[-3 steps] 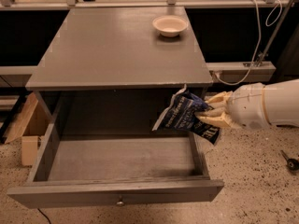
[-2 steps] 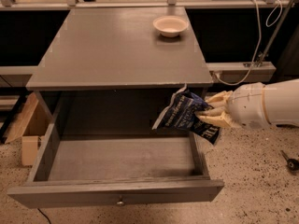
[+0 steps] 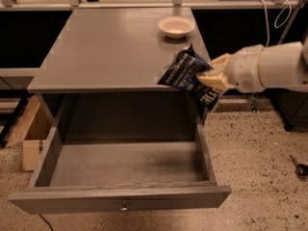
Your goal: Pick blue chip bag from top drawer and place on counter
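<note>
I hold the gripper at the worktop's near right corner, fingers clenched on the blue chip bag, which juts left over the edge; set-down room lies far-left

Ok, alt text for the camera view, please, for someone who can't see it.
The gripper, reaching in from the right, is shut on the blue chip bag, holding it in the air at the front right corner of the counter. Below, the top drawer is pulled open, and a small white bowl sits near the counter's back right.
</note>
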`<state>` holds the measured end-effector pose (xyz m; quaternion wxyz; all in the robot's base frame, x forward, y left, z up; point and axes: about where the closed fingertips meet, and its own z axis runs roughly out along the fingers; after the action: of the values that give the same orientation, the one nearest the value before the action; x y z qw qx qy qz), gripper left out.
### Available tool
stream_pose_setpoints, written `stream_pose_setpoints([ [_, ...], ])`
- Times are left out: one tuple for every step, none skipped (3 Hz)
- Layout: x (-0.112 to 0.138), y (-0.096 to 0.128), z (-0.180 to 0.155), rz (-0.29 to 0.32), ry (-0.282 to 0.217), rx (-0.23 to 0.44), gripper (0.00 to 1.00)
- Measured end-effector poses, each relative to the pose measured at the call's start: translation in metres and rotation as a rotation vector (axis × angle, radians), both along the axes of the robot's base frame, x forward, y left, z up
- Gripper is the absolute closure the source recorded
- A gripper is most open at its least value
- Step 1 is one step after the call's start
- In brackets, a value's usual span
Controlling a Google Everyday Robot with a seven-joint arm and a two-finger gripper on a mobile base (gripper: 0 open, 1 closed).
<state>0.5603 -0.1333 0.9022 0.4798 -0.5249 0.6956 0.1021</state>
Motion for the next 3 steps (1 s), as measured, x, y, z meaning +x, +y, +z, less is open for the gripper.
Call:
stream_pose_setpoints([
  [0.057, 0.007, 0.016, -0.041, 0.015, 0.013, 1.00],
  [0.112, 0.019, 0.019, -0.044, 0.061, 0.023, 1.00],
  [0.157, 0.034, 0.018, -0.026, 0.118, 0.036, 0.81],
])
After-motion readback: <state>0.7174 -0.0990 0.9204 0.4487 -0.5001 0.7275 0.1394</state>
